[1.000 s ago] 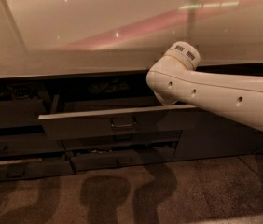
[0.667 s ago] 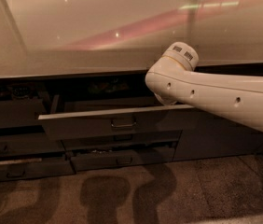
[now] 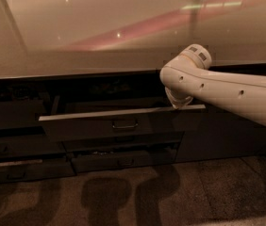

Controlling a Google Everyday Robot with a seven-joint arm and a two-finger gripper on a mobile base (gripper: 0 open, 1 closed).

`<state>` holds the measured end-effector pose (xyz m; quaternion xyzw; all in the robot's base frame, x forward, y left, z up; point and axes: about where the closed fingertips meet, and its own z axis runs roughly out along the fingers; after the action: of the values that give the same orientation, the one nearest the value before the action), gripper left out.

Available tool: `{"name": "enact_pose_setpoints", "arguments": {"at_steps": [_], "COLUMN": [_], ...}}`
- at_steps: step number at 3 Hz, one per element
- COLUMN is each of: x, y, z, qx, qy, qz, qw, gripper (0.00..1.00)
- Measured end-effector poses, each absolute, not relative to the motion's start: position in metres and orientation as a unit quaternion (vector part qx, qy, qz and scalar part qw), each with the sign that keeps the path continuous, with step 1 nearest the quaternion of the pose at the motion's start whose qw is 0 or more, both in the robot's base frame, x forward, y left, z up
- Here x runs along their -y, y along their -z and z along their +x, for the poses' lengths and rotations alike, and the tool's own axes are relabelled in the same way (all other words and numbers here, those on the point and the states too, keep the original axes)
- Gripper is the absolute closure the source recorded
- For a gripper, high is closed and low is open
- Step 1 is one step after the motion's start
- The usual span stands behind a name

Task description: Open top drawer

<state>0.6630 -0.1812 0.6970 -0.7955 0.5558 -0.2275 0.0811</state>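
— Where is the top drawer point(image 3: 95, 126) found?
— Pulled out beneath the counter point(image 3: 76, 62), its inside hidden.
— And the gripper point(image 3: 180, 101)?
— Tucked behind the white arm point(image 3: 227, 91) at the drawer's right end; its state cannot be told.

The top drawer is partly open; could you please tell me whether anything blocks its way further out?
Nothing visible does. The top drawer juts over the floor, with only shadows there. The gripper sits at the drawer's right end, by its pale top edge, mostly hidden under the arm.
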Motion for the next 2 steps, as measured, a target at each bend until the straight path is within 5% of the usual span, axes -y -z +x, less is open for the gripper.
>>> {"name": "enact_pose_setpoints", "arguments": {"at_steps": [2], "x": [0.17], "y": [-0.729], "z": [0.652], "qx": [-0.557], "qy": [0.267], "qz": [-0.782], "qw": [0.081], "gripper": [1.0]}}
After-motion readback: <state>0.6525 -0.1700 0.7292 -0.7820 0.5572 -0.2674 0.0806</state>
